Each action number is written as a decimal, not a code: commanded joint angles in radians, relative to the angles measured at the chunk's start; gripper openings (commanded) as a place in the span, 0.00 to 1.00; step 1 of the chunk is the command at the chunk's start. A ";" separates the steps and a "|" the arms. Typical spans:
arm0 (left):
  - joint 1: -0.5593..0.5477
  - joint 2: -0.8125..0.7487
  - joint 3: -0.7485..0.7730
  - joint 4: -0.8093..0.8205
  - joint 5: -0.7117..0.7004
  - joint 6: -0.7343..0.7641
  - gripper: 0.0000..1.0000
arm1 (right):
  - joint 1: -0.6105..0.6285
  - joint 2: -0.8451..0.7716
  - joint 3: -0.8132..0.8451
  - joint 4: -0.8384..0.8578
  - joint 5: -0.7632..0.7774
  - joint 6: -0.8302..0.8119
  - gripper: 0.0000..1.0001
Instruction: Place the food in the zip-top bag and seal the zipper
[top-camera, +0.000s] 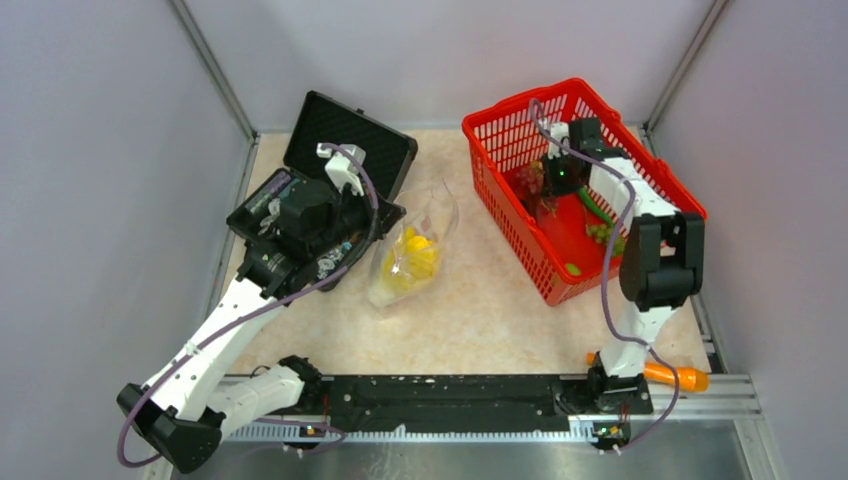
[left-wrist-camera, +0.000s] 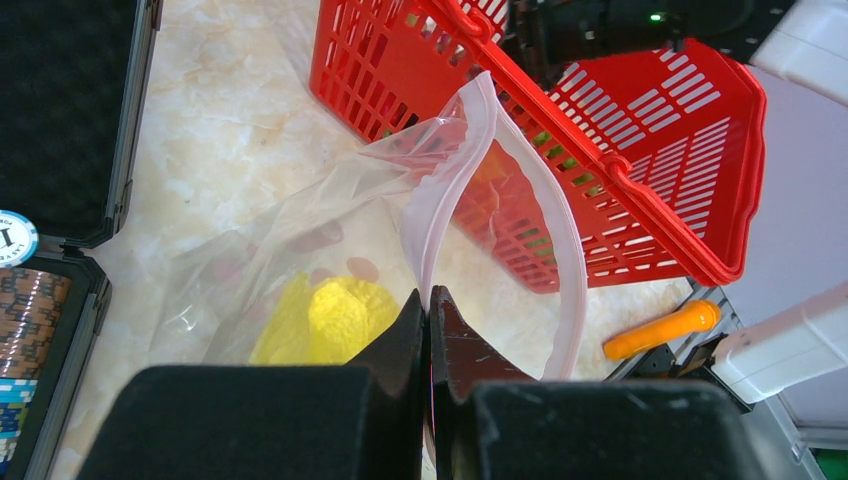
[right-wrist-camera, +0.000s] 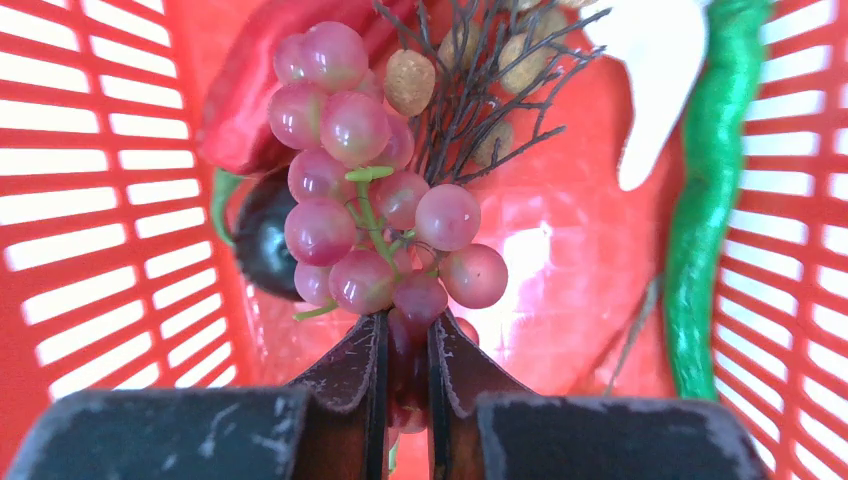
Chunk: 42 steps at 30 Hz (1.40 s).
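The clear zip-top bag (top-camera: 428, 212) lies between the black case and the red basket, with the yellow leafy bunch (top-camera: 418, 255) inside it. My left gripper (top-camera: 372, 218) is shut on the bag's pale pink zipper (left-wrist-camera: 450, 190), which stands open in a loop; the yellow bunch (left-wrist-camera: 330, 320) shows through the plastic. My right gripper (top-camera: 548, 185) is inside the basket, shut on the red-purple grapes (right-wrist-camera: 370, 200). Brown bits (right-wrist-camera: 410, 80) on a dark twig lie behind them. Green grapes (top-camera: 600, 230) and a green pear-like fruit (top-camera: 573, 268) lie on the basket floor.
The red basket (top-camera: 505, 190) stands at the right and also holds a red pepper (right-wrist-camera: 250, 110), a long green pod (right-wrist-camera: 715, 200) and a dark round fruit (right-wrist-camera: 262, 235). The open black case (top-camera: 350, 135) holds chips (left-wrist-camera: 15, 240). An orange piece (top-camera: 670, 375) lies by the right base.
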 joint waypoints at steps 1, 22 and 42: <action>0.002 -0.020 0.015 0.054 -0.008 0.009 0.00 | -0.002 -0.204 -0.090 0.146 0.022 0.082 0.00; 0.003 0.024 0.021 0.083 0.040 0.009 0.00 | -0.004 -0.826 -0.476 0.599 -0.159 0.520 0.00; 0.002 0.026 0.011 0.081 0.043 0.009 0.00 | 0.578 -0.664 -0.038 -0.148 -0.197 0.025 0.00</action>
